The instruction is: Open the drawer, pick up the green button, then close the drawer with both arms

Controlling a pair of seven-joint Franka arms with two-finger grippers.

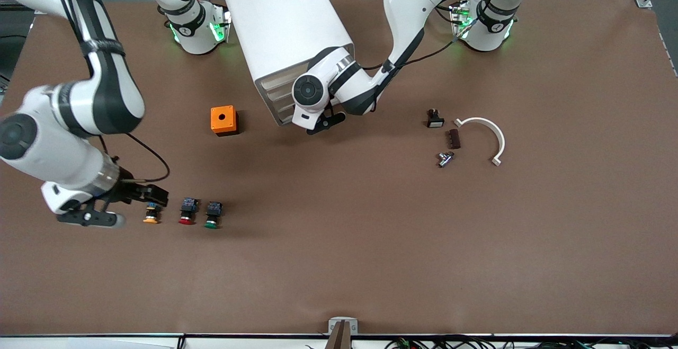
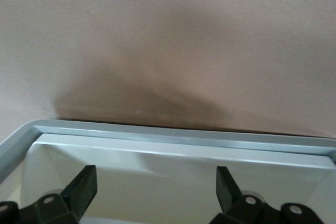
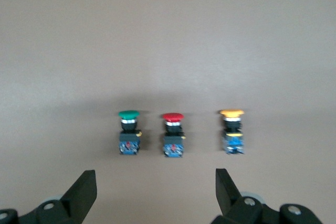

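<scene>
The left claw (image 1: pixel 324 121), jaws spread wide, sits at the cabinet (image 1: pixel 288 36) front by a drawer (image 2: pixel 173 139). The right claw (image 1: pixel 114 203), also open, hovers beside three buttons on the counter (image 1: pixel 371 243); the green button (image 1: pixel 212 215) lies at 3 o'clock from the red button (image 1: pixel 187 211).

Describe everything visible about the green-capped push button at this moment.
The green button is a small push button with a round, domed green cap, a pale collar beneath it and a black-and-blue body. It lies on its side on the brown table, cap pointing toward the front camera. It ends a row of three, beside the red-capped button, which separates it from the orange-capped button. Nothing grips it; the right gripper hangs open by the orange-capped one.
</scene>
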